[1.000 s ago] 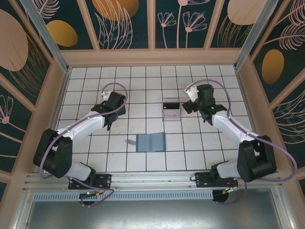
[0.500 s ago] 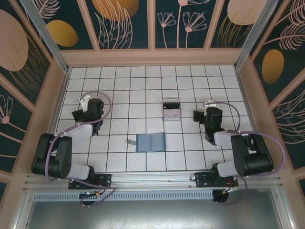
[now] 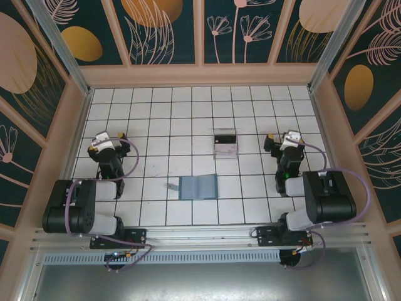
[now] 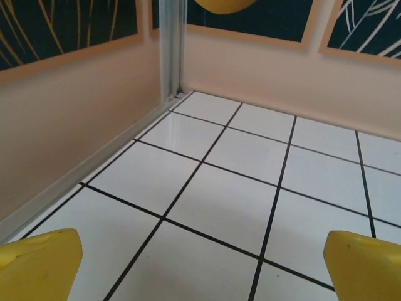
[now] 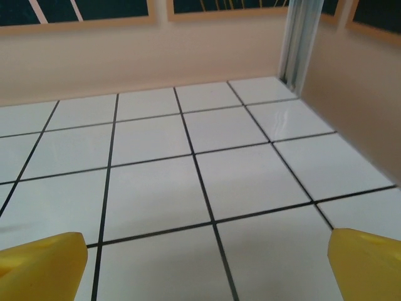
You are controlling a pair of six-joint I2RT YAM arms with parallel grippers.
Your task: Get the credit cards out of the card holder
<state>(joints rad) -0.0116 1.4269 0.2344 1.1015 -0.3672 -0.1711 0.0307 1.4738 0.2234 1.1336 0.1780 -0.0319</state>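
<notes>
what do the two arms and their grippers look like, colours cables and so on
Both match: white tubular links between bulky black joint housings, on the left arm and right arm alike. A lilac cable loops along each. The left gripper and right gripper are black, with yellow finger pads in the wrist views.

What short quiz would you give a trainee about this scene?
1. True or false: the card holder lies opened flat, between the two arms.
2. Where does the clear tray sit relative to the card holder? A: nearer the arm bases. B: farther from the bases, slightly to the right. C: on top of it.
3. Fill in: the left gripper and the right gripper both have their jaws ___.

Key: 1 true; 2 B; 3 open.
</notes>
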